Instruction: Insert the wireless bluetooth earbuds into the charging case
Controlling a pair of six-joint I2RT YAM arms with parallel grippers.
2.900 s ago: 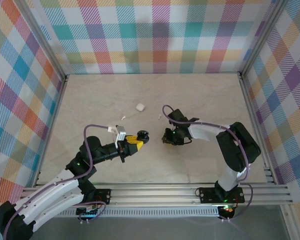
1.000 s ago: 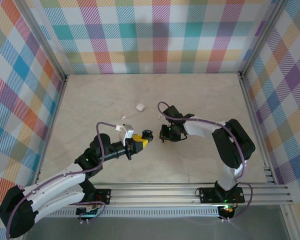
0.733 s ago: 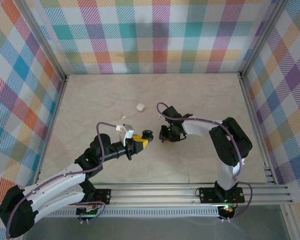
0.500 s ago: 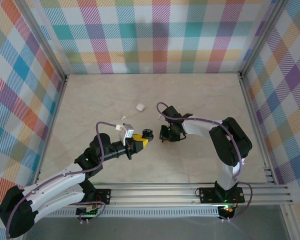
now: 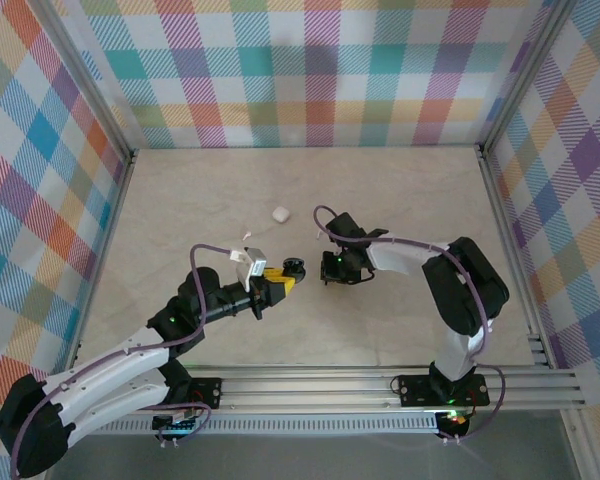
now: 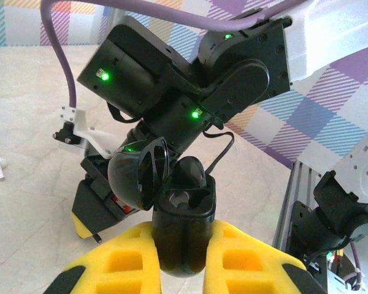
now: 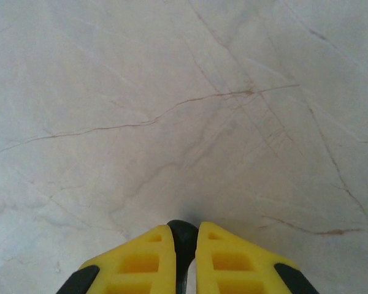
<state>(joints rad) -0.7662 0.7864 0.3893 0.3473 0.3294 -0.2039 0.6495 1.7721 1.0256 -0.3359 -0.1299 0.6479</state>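
— Both arms have closed in since the earliest overhead frame. The left gripper has carried the black charging case slightly right toward mid-frame, and the right gripper has slid slightly left. Over the last second little has shifted but the right fingers drawing together.

— And the jaws?

— The left pair is clamped on the case's body. The lid is tipped open to the left in that wrist view, with a well showing. The right pair is nearly together, pinching a small dark piece that I take to be a black earbud.

— So the step is seating that bud?

— Not yet; the right gripper is still down at the table, picking it up. After that, line the stem up over the open well before lowering and keep the case steady. Let go only once the bud sits down.

— Anything in the way?

— The raised lid stands left of the wells, with the right arm close behind it. An approach from above looks safer than one from the side. A white earbud lies on the table just upper left of the left gripper, and a white case sits farther up. Both are apart from the work.
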